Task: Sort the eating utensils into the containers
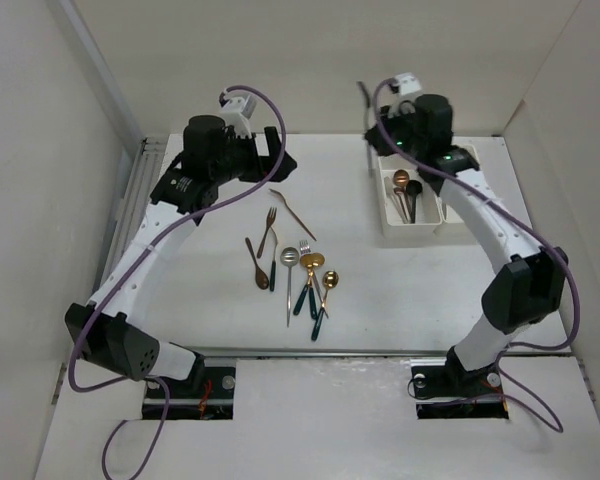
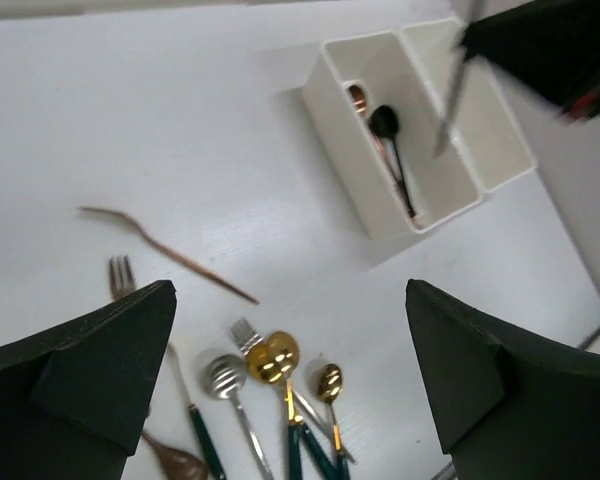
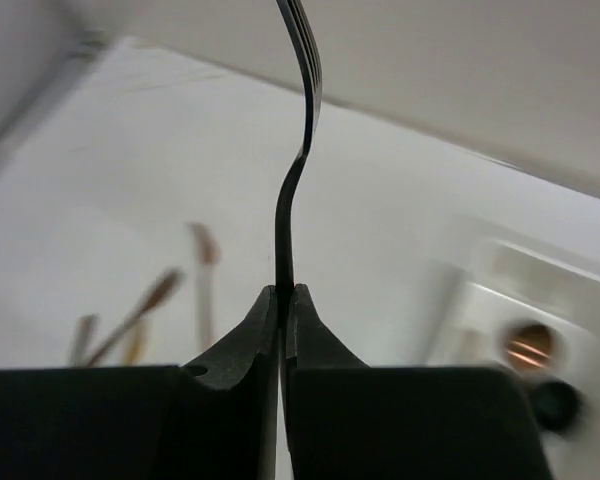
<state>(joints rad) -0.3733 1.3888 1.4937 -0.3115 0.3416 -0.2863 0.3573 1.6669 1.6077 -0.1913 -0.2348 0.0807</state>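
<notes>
R gripper (image 3: 283, 295) pinches thin fork (image 3: 298, 150) by handle, above bins (image 1: 388, 218) at 2 o'clock. Prob. light, stiff, slick; grip mid-handle. L gripper (image 2: 290, 290) wide, empty, beyond pile (image 1: 300, 275), 9 o'clock of bins.

Top view: lit evenly and brightly from above; the white counter (image 1: 210, 300) is rendered almost shadowless, with faint soft shadows beneath the utensils (image 1: 307, 262). Left wrist view: slight blur noted throughout, plain at the bins (image 2: 340, 150). Right wrist view: the fork (image 3: 284, 240) is sharp by the right claw (image 3: 283, 296); the background is smeared and defocused.
</notes>
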